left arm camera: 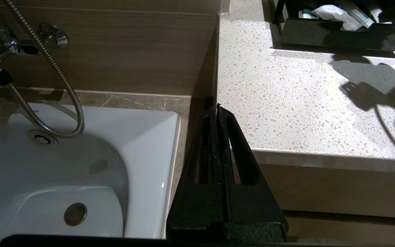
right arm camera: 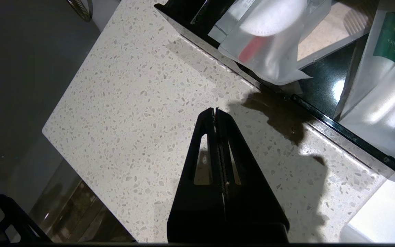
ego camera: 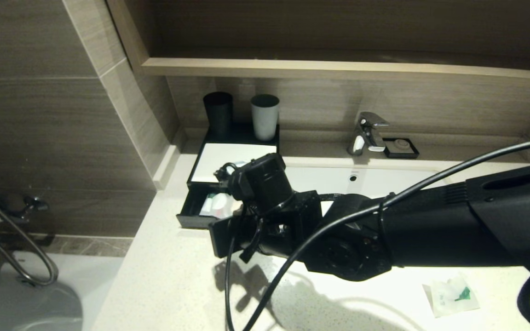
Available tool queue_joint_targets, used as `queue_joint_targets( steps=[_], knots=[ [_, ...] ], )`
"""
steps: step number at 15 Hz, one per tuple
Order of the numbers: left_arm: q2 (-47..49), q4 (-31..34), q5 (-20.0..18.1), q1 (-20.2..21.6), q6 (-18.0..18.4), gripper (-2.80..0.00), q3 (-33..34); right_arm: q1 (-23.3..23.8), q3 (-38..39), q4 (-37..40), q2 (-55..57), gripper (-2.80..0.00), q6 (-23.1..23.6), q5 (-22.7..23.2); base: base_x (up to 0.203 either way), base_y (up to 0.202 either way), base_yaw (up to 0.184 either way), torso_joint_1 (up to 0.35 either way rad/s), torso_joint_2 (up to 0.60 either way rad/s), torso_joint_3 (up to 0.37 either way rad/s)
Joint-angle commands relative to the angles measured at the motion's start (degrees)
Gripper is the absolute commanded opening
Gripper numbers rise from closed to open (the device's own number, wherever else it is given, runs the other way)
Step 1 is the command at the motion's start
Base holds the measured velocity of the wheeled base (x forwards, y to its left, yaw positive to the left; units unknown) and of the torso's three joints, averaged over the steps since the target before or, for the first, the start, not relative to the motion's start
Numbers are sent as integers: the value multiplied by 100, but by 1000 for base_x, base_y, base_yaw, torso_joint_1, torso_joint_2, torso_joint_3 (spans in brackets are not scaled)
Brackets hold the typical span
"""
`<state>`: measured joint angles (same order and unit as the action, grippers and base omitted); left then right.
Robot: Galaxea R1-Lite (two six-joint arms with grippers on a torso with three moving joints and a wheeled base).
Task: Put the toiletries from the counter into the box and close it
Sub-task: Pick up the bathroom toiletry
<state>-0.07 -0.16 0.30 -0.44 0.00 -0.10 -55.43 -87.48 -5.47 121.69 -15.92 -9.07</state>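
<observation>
The black box with its white panel stands at the counter's back left, its drawer pulled out. Several clear-and-white packets lie in the drawer, one with a pink stick and one with a green mark. A squarish packet with a green mark lies on the counter at the front right. My right gripper is shut and empty, low over the counter just in front of the drawer's front rim. My left gripper is shut and empty, parked off the counter's front left corner.
A black cup and a grey cup stand on the back of the box. The white basin, tap and small black soap dish lie to the right. A bathtub with a shower hose sits left of the counter.
</observation>
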Motion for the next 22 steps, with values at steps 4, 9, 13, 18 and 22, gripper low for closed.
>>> queue_joint_targets(
  steps=[4,9,13,18,22],
  knots=[
    [-1,-2,5,0,0,-280,1,-3,-512,26,534,-280,10,-6,0,0,0,0,0,0],
    [7,-2,5,0,0,-280,1,6,-665,38,658,-280,10,-16,0,0,0,0,0,0],
    [-1,-2,5,0,0,-280,1,26,-761,34,716,-280,10,-25,0,0,0,0,0,0],
    [-1,-2,5,0,0,-280,1,146,-981,38,804,-280,1,-42,0,0,0,0,0,0],
    [-1,-2,5,0,0,-280,1,217,-999,30,813,-280,1,-42,0,0,0,0,0,0]
  ],
)
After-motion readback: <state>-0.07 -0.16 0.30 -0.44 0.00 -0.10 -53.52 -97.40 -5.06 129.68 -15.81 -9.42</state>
